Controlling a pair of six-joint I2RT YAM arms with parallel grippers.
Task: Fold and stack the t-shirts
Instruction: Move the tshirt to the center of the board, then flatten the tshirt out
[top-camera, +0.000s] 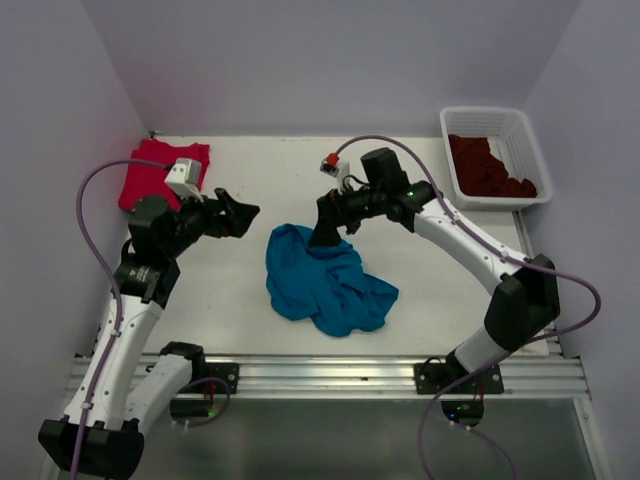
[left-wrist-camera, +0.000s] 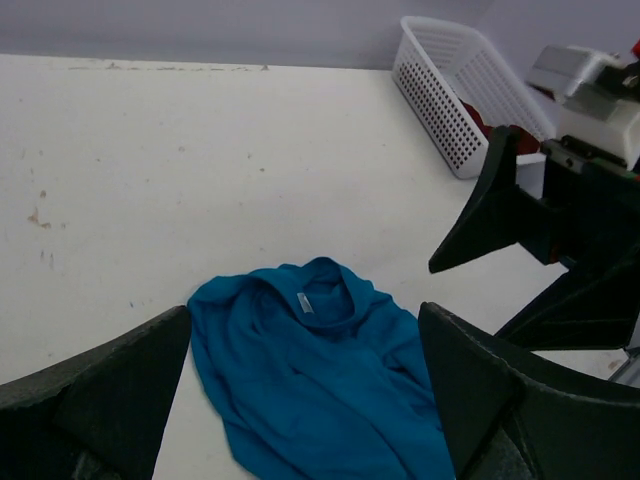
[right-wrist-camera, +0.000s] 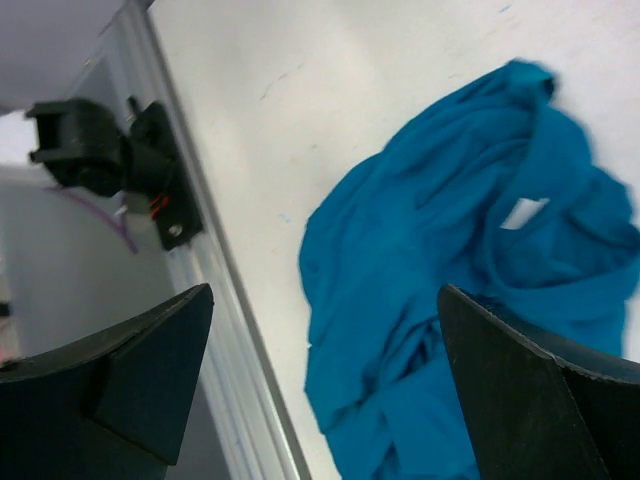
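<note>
2 grippers stand wide open with nothing held: the left gripper (top-camera: 245, 215) hangs just left of the crumpled teal t-shirt (top-camera: 325, 280) at mid-table (top-camera: 270, 170), apart from it, and the right gripper (top-camera: 328, 232) hovers over the shirt's far edge near the collar. 1 red t-shirt (top-camera: 160, 172) lies folded at the far-left corner and dark maroon t-shirts (top-camera: 490, 168) lie in the white basket (top-camera: 492, 112) far right, so the teal one looks to be at the flattening stage, before any fold. Next, each gripper probably needs to pinch a separate edge of the heap, ideally the shoulders, and draw the cloth out flat.
</note>
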